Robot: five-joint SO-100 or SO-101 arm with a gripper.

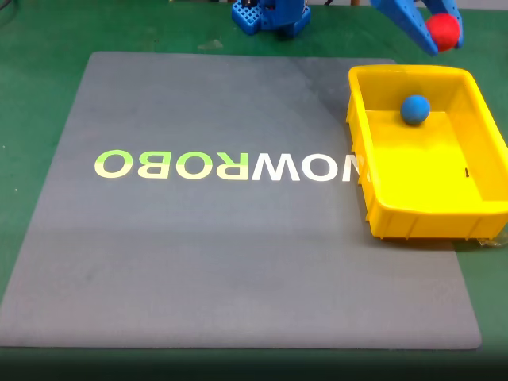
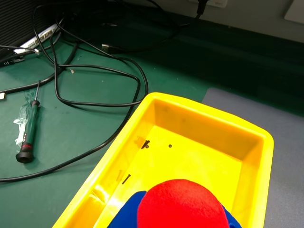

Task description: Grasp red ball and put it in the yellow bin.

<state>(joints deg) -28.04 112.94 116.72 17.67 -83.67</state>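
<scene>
Fingers [image 1: 419,28] around red ball [image 1: 443,30]

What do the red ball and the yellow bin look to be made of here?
The red ball, held in the claw, looks like foam: a matte, slightly fuzzy surface with no shine. The yellow bin looks like moulded plastic: smooth, glossy walls with soft reflections and a rolled rim. Neither material can be confirmed from looks alone.
</scene>
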